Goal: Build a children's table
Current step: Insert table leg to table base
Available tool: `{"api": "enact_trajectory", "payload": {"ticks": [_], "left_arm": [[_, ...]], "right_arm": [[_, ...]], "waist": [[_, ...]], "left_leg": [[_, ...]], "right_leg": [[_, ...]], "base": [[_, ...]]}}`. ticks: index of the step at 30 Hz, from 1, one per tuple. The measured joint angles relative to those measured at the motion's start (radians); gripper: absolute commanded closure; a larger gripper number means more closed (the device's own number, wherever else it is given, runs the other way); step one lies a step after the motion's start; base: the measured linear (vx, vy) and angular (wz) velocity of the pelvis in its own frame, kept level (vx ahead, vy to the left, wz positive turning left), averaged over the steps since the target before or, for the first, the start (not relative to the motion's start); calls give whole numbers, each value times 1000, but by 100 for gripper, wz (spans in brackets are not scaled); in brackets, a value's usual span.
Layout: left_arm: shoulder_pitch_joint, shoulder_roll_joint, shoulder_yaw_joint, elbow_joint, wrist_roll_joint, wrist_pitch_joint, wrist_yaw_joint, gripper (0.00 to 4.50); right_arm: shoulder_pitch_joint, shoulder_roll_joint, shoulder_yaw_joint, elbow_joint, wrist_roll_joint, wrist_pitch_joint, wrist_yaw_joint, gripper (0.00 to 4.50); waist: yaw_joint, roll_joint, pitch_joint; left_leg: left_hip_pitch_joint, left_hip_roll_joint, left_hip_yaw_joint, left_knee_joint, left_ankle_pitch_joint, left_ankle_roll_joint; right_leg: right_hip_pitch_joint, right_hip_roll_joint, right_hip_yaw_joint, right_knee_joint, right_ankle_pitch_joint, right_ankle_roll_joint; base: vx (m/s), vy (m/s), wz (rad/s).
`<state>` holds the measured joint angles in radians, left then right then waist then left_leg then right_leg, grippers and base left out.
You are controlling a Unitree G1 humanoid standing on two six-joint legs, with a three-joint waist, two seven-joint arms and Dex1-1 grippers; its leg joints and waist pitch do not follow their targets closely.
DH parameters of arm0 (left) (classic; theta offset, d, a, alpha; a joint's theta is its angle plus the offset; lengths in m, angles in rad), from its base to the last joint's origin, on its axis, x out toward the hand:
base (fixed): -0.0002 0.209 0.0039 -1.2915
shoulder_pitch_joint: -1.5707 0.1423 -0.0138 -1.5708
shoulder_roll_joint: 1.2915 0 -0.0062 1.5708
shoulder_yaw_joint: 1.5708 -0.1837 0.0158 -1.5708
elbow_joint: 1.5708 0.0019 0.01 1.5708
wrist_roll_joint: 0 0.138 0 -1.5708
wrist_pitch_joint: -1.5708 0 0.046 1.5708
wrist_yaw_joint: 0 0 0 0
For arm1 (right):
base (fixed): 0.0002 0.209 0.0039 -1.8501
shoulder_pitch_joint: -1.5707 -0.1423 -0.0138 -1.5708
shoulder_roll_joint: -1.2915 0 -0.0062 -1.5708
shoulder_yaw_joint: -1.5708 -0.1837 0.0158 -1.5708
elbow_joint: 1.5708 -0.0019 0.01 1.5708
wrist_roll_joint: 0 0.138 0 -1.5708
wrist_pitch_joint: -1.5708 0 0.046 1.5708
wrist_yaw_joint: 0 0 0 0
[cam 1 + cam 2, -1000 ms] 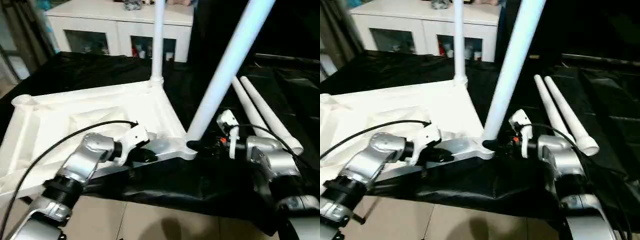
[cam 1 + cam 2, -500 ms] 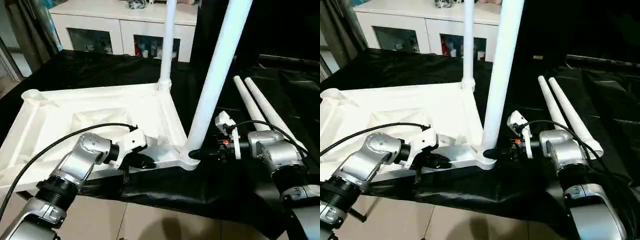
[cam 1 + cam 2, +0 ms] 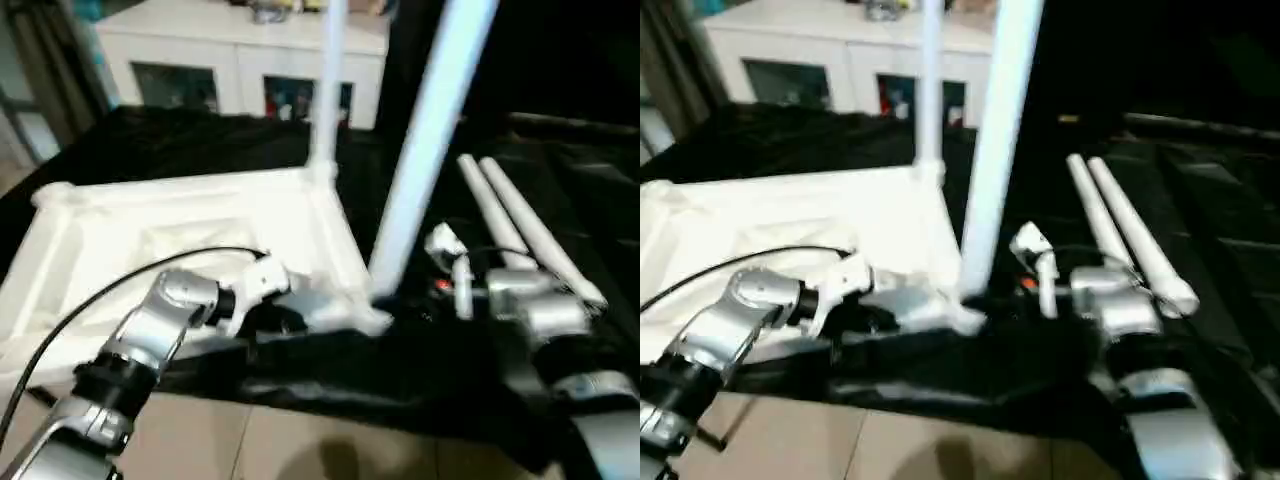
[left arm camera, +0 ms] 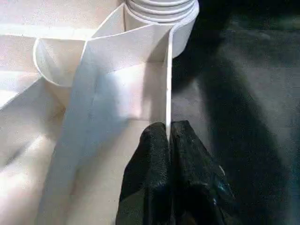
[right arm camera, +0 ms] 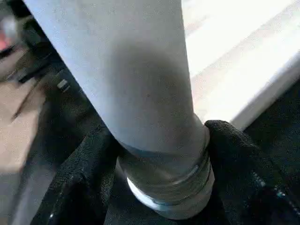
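The children's table top (image 3: 150, 225) lies upside down on a black cloth, ribbed underside up. A far leg (image 3: 327, 90) stands in its back corner socket. A near leg (image 3: 425, 150) is held at the front right corner, leaning slightly right. My right gripper (image 3: 400, 300) is shut around this leg's base (image 5: 140, 93), with one finger (image 5: 77, 187) on each side of it. My left gripper (image 4: 168, 129) is shut on the top's thin front rim (image 4: 168, 84), just beside that corner socket (image 4: 159, 11). Two loose legs (image 3: 520, 225) lie side by side on the cloth to the right.
A white cabinet (image 3: 200, 50) with glass-fronted compartments stands behind the work. The black cloth (image 3: 560, 140) covers the work surface and hangs over its front edge, with tiled floor (image 3: 300, 440) below. A black cable (image 3: 100, 295) loops over my left forearm.
The near leg has swung from a strong rightward lean to nearly upright, my right gripper still around its base. The left gripper keeps its hold on the rim. The camera shifted.
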<state>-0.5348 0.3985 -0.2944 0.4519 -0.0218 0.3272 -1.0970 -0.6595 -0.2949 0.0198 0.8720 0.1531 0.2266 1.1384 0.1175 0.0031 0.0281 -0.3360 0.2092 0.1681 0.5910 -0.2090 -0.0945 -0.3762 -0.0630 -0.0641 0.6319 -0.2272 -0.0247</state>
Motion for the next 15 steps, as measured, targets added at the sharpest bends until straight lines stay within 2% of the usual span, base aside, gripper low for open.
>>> {"api": "enact_trajectory", "payload": {"ticks": [1, 8, 12, 15], "left_arm": [[-11, -19, 7, 17, 1, 18, 30, 450], [-101, -187, 55, 159, 17, 101, 283, 450], [-151, -265, 63, 223, 40, 114, 416, 450], [-160, -275, 63, 228, 42, 125, 440, 450]], "right_arm": [[-4, 18, -19, 11, 7, 2, -64, 193], [-78, 156, -132, 125, 40, -12, -535, 193], [-135, 231, -202, 196, 58, -59, -785, 193], [-152, 251, -215, 210, 59, -67, -847, 193]], "waist": [[-6, 0, 0], [-28, 3, 1], [-29, 3, 1], [-29, 2, 0]], "left_leg": [[4, 0, 0, 0, 0, 0], [7, -2, -1, -6, 0, 0], [9, -3, -1, -12, 0, 0], [6, -3, 0, -18, 0, 0]], "right_leg": [[1, 0, 0, 0, 0, 0], [3, -2, -1, -5, -3, 5], [3, -2, -1, -12, -3, 5], [3, -2, -2, -20, 0, 5]], "base": [[0, 0, 0], [0, 0, 0], [0, 0, 0], [0, 0, 0]]}}
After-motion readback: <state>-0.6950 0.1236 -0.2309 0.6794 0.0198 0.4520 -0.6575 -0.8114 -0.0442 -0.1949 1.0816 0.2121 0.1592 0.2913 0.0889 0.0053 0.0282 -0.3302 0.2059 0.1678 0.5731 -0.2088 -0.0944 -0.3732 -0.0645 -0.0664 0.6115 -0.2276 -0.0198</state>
